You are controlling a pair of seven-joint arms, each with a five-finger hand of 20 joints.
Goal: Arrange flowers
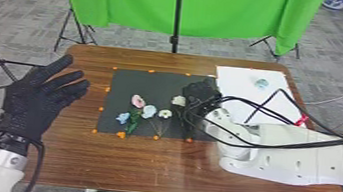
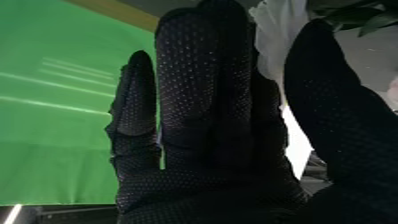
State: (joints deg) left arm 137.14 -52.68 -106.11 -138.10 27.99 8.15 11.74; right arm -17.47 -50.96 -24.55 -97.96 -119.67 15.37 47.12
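While the left hand (image 1: 45, 95) lies well apart from the flowers, its glove is above the left side of the brown wooden table (image 1: 144, 169), with the fingers extended and spread and the thumb apart. The right hand (image 1: 201, 92) is over the right part of a black mat (image 1: 151, 84). Its fingers are straight and close together in the right wrist view, except one set apart, and the thumb stands away from them. White petals (image 2: 279, 37) lie in the gap between thumb and fingers; whether the hand grips them cannot be told.

The task's flowers are grouped on the near half of the mat. The leftmost is a blue flower (image 1: 123, 117); a pink flower (image 1: 138, 101) lies farther back and slightly to its right. Next to the right come a pale blue flower (image 1: 150, 111) and a small white flower (image 1: 166, 113), side by side, their thin stems running toward the near edge. A cream flower (image 1: 179, 100) lies farther back, just beside the right hand. Green leaves (image 2: 360, 17) are visible near the thumb in the right wrist view.

To the right of the mat is a white sheet (image 1: 234, 78), bearing a pale blue piece (image 1: 261, 83). Orange patches (image 1: 121, 135) mark the mat's borders. Beyond the far edge of the table hangs a green cloth (image 1: 127, 5).
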